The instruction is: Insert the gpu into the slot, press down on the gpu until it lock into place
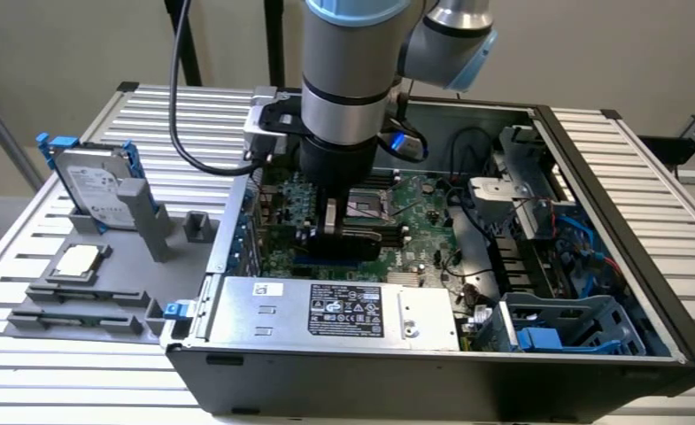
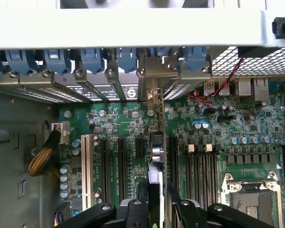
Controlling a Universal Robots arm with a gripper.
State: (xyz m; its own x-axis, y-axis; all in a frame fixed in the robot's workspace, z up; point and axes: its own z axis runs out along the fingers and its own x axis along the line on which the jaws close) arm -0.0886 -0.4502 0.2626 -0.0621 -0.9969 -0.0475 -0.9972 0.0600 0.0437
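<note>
On the exterior view's left, a grey tray (image 1: pixel 99 305) works as a parts rack. It holds a hard drive (image 1: pixel 93 190) upright in a holder, a processor chip (image 1: pixel 78 261) flat in a recess, and memory sticks (image 1: pixel 75 319) in grooves. This probably keeps each part at a known spot for pick-up.

Beside the tray lies the open computer case (image 1: pixel 442 381), side panel off so the arm can reach straight down. Inside it, the gripper (image 1: pixel 347 232) clamps the graphics card (image 1: pixel 353 246) between its jaws. The card stands on edge so its lower edge meets the blue slot (image 1: pixel 309 259) on the motherboard (image 1: pixel 424 212). In the wrist view the card (image 2: pixel 156 161) runs as a thin strip between the fingers (image 2: pixel 142 204) towards the rear brackets. Whether it is fully seated cannot be told.

Nearer the camera, the case holds a silver power supply (image 1: pixel 335 310). On the exterior view's right it holds a blue drive cage (image 1: pixel 559 323).
</note>
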